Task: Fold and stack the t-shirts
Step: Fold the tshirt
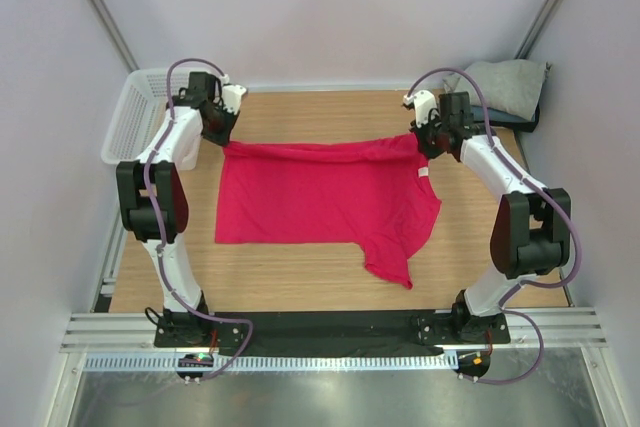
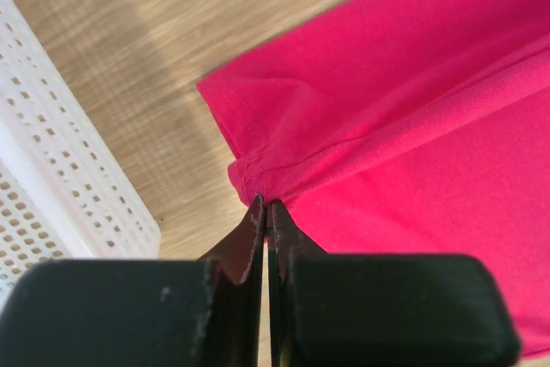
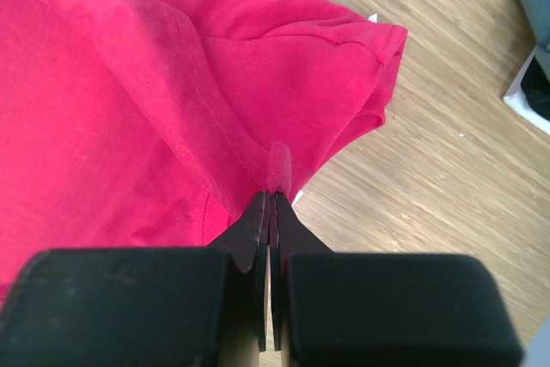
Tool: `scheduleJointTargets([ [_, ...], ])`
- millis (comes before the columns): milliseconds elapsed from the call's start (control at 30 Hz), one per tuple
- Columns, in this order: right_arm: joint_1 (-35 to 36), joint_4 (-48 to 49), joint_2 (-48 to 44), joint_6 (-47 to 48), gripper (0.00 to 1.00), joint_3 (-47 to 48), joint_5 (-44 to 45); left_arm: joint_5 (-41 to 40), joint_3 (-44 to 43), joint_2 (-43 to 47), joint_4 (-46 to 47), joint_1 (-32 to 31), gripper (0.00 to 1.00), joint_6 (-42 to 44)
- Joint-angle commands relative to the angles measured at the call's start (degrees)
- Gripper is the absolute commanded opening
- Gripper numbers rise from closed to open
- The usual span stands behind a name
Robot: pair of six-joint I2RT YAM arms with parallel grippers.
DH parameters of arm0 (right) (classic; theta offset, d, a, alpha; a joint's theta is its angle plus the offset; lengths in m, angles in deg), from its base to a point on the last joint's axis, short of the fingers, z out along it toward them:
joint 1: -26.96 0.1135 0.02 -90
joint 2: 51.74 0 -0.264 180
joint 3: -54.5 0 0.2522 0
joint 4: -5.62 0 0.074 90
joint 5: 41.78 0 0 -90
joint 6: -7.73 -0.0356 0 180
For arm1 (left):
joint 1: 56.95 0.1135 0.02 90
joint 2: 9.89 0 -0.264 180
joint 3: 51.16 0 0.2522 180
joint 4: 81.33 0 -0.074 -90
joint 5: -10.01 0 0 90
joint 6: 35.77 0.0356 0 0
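Observation:
The crimson-pink t-shirt [image 1: 320, 197] lies spread on the wooden table, its far edge stretched between both grippers. My left gripper [image 1: 222, 135] is shut on the shirt's far left corner; the pinched corner shows in the left wrist view [image 2: 249, 174]. My right gripper [image 1: 425, 142] is shut on the far right corner, pinching a fold of the shoulder [image 3: 279, 165] near the collar. One sleeve hangs toward the near right [image 1: 392, 262]. A stack of folded shirts, light grey on top [image 1: 510, 87], sits at the far right corner.
A white plastic mesh basket [image 1: 135, 112] stands at the far left, right beside my left gripper; its wall shows in the left wrist view [image 2: 60, 186]. Grey walls close in the sides and back. A black strip [image 1: 320, 327] runs along the near edge.

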Motion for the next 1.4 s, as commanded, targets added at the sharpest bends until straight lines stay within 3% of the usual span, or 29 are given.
scheduleJointTargets([
  [0,-0.2,1.0,-2.8,-1.2,0.01,-0.3,-1.3,1.2,1.0,1.5,-2.5,0.3,0.00,-0.9],
  [367,-0.1,-0.2,-4.0,-1.6,0.01,-5.9,-3.1,1.6,2.5,-0.6,-6.3,0.3,0.01,-2.7],
  [567,0.2,-1.2,-5.4,-2.3,0.01,-7.5,-4.2,1.9,3.7,-0.3,-7.6,0.4,0.10,-3.5],
  [667,0.2,-2.2,-6.3,-2.5,0.13,-7.4,-4.5,1.3,5.8,1.0,-8.2,0.3,0.33,-4.2],
  [700,0.2,-2.6,-6.6,-2.5,0.24,-7.1,-4.8,1.4,6.6,2.4,-8.1,0.3,0.42,-4.6],
  [733,0.2,-3.3,-7.0,-2.6,0.29,-6.8,-5.1,1.4,7.5,3.3,-7.8,0.3,0.46,-5.2],
  [767,0.2,-3.8,-7.7,-2.7,0.32,-6.3,-5.4,1.2,9.2,4.4,-7.4,0.3,0.56,-5.8],
  [800,0.2,-4.1,-8.1,-3.0,0.35,-6.0,-5.6,1.2,9.7,5.3,-6.6,0.3,0.57,-6.8],
  [933,0.2,-4.6,-9.6,-4.1,0.37,-3.6,-6.6,3.2,8.8,9.0,-5.6,0.3,0.59,-8.9],
  [1100,0.2,-2.7,-6.1,-4.2,0.37,-1.6,-6.5,4.5,1.5,4.5,-7.6,-1.1,0.56,-9.1],
  [1367,0.3,-3.3,8.6,-3.9,0.38,7.2,-11.4,8.0,-1.5,-2.8,-11.1,-1.4,0.50,-10.4],
])
